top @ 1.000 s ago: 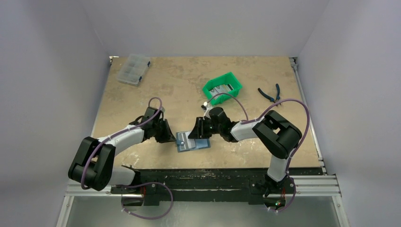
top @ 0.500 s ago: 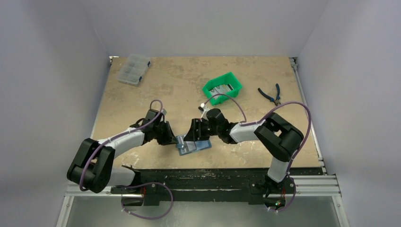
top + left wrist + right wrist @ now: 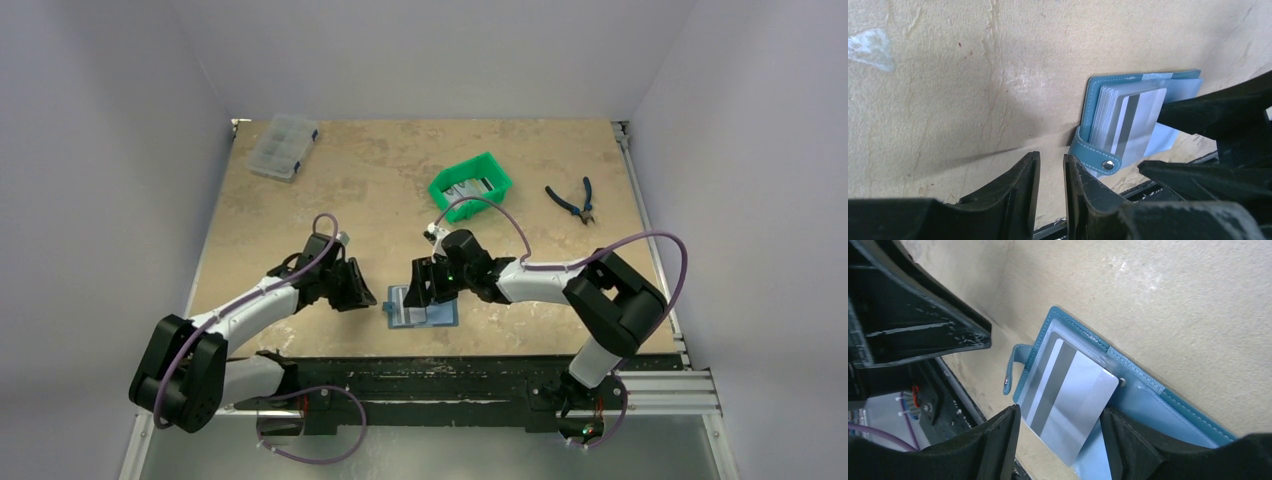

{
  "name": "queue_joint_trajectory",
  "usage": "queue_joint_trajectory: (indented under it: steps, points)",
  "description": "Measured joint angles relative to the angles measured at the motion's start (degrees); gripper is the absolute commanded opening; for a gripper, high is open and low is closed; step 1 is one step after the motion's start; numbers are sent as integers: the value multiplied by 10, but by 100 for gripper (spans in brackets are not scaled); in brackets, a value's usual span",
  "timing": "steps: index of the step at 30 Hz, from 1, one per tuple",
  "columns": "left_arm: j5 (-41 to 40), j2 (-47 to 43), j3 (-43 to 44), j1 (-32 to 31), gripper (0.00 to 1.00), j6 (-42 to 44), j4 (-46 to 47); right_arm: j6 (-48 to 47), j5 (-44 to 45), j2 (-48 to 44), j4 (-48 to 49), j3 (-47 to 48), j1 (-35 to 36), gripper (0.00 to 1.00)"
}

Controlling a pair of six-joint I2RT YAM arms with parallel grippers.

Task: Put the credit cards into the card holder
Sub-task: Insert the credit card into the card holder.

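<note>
near the front edge of the counter [image 3: 380,190] the teal card holder [image 3: 1148,395] is laid open, with a silver striped card [image 3: 1063,385] tucked aslant and only partly into its sleeve. the right pincer [image 3: 1060,411] is spread wide astride that card, apparently not gripping it. the left pincer [image 3: 1050,160] is held narrow and empty just beside the snap strap [image 3: 1100,161]. with the holder unpinned, the card could be dragged out or the holder nudged off the edge. farther back, cards [image 3: 466,187] are seen in the green bin [image 3: 455,208].
</note>
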Motion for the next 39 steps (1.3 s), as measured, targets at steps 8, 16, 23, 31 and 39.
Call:
queue_joint_trajectory:
  steps: [8,16,23,31,39]
  points:
    - [32,-11,-22,-24,24,-11,5,-51,56,-6,-85,45,2,79]
    - [40,6,-24,-52,18,-16,35,-56,84,-31,-155,59,6,71]
    - [35,28,-25,-67,16,-18,53,-14,77,-47,-143,21,47,63]
    - [34,41,-32,-81,13,-43,83,19,62,11,-117,65,75,62]
    - [6,18,-40,-89,13,-56,75,4,98,10,-129,87,80,70]
